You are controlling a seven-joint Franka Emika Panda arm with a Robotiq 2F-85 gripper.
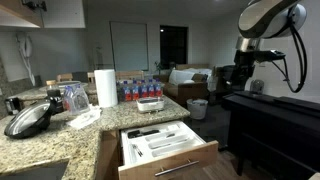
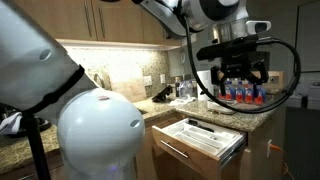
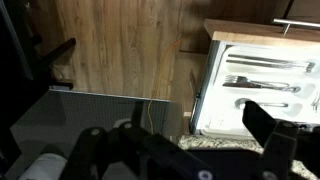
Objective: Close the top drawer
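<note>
The top drawer (image 1: 168, 163) stands pulled out from the granite counter; its light-brown wooden front carries a silver bar handle. Its white interior (image 1: 155, 140) holds cutlery in dividers. It also shows in an exterior view (image 2: 203, 137) and at the right of the wrist view (image 3: 258, 85). My gripper (image 2: 241, 78) hangs in the air above and beyond the drawer, apart from it, with its fingers spread and empty. It is also seen in an exterior view (image 1: 237, 76). In the wrist view its dark fingers (image 3: 190, 150) frame the bottom edge, above the wood floor.
On the counter stand a paper towel roll (image 1: 105, 87), several water bottles (image 1: 134, 88), a small tray (image 1: 150, 103) and a black pan (image 1: 30, 119). A white bin (image 1: 198, 108) stands on the floor. A dark table (image 1: 275, 112) is beside the robot.
</note>
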